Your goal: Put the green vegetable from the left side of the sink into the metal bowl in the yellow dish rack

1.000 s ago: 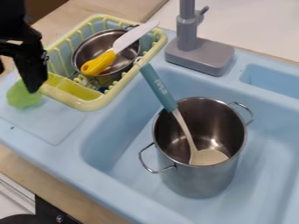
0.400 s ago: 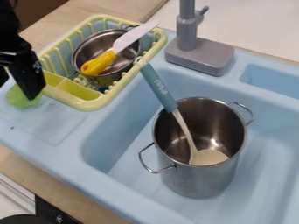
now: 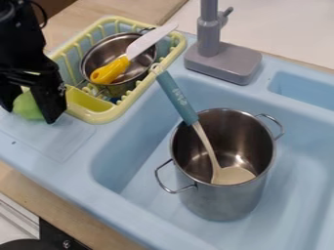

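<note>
The fingers of the gripper (image 3: 29,116) are set apart astride a green object (image 3: 26,106) on the sink ledge (image 3: 62,141); seemingly light and smooth, it is best grasped across its sides.

Soft light, perhaps from overhead, brightens the blue sink (image 3: 124,156); glare glints inside the tall metal pot (image 3: 225,202) amid darker shading, and the black gripper (image 3: 29,116) shows little detail.

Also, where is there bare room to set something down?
Bare: the ledge between the green object and sink, the sink floor beside the pot, the white counter behind the faucet. Crowded: the rack, with pan and knife; the pot, with spoon; and around the green object, between the gripper's fingers.
</note>
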Robot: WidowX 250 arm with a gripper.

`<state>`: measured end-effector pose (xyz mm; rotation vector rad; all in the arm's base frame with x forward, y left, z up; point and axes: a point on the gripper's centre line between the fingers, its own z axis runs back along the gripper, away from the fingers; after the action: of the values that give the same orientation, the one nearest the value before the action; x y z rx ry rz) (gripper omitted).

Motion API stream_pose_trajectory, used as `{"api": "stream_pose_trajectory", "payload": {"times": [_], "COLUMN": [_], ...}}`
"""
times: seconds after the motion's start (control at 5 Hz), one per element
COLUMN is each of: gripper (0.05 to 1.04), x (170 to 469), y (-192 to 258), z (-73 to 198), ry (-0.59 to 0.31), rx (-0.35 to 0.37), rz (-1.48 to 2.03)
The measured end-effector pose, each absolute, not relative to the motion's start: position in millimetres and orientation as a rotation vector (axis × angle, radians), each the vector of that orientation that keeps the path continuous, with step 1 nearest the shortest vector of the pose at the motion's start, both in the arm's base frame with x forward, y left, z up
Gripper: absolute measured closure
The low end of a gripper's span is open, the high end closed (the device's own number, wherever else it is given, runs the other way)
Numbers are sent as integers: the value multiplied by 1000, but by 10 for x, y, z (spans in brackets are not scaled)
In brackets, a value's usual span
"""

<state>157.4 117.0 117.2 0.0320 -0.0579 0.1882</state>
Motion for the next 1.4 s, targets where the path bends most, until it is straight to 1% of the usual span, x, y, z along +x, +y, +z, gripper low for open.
{"api": "stream_pose_trajectory", "payload": {"times": [0.2, 0.4, 0.6, 0.8, 1.0, 1.2, 1.4], "gripper": [309, 320, 320, 320, 320, 320, 320], "x": [1603, 1586, 1572, 1600, 1776, 2034, 2412], "y": [1159, 1147, 1131, 1089, 1081, 1133, 1127], "z": [1159, 1158, 1161, 1246, 1390, 1493, 1442], "ry": [-50, -59, -48, -21, -16, -34, -80], "rx": [46, 27, 18, 27, 51, 62, 51], "rz": [194, 214, 215, 234, 238, 232, 200]}}
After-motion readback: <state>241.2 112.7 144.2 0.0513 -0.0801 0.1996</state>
